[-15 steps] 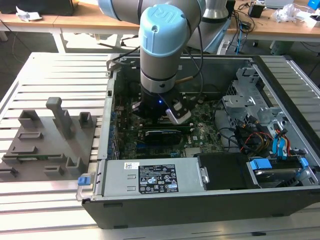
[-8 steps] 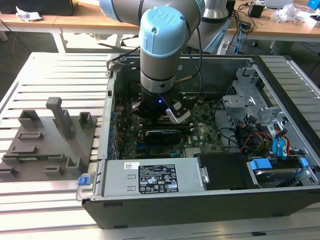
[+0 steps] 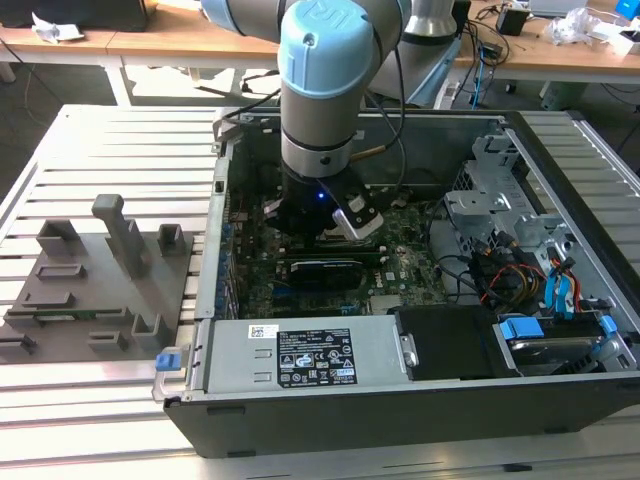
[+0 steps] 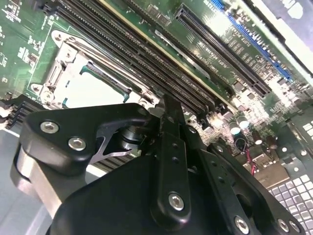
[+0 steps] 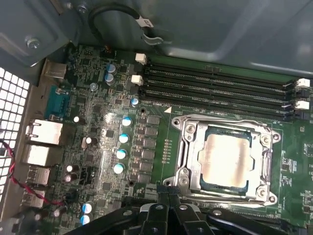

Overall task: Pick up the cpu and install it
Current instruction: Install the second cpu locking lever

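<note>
Currently, the cpu (image 5: 224, 161) is being shown seated in the socket frame (image 5: 183, 147), and nothing is being held by the gripper (image 5: 168, 195), its fingers closed together. Pins are being risked if seating is misaligned.

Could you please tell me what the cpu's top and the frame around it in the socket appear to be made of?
The cpu top looks like bare metal with a satin, slightly pinkish sheen, since it reflects light softly. The frame around it appears to be bright stamped steel, judging by its shiny silver edges and screw heads. The motherboard looks like green laminate.
</note>
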`<state>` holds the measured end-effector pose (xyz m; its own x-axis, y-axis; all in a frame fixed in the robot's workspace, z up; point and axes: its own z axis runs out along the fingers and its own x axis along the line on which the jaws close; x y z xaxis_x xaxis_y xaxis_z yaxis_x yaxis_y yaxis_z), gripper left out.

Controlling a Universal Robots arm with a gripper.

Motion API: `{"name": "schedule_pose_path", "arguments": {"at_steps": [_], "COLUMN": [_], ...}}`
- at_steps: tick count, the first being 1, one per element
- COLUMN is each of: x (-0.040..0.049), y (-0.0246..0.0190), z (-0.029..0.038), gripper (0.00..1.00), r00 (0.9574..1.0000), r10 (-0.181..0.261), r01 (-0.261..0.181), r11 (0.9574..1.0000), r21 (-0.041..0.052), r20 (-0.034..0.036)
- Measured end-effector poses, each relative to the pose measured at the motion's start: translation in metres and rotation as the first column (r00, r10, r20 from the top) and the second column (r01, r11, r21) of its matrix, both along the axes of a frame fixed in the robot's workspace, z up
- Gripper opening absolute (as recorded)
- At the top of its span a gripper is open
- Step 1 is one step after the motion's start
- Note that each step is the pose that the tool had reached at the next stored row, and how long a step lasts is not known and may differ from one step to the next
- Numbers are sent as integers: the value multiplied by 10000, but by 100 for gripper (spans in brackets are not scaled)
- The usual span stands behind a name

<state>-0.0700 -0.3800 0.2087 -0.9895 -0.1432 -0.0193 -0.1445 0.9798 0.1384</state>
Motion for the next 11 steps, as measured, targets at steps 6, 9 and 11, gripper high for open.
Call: {"name": "schedule_pose_path", "arguments": {"at_steps": [6,9,11], "x": [97,205,255], "y": [33,65,81], "z": [1,0,0], "gripper": [11,11,11], "r00": [10000,9999,9998], "r10": [-3,-4,-4], "r01": [2,0,-1], "r11": [10000,9997,9996], "r21": [-88,-226,-278], "r20": [-72,-159,-197]}}
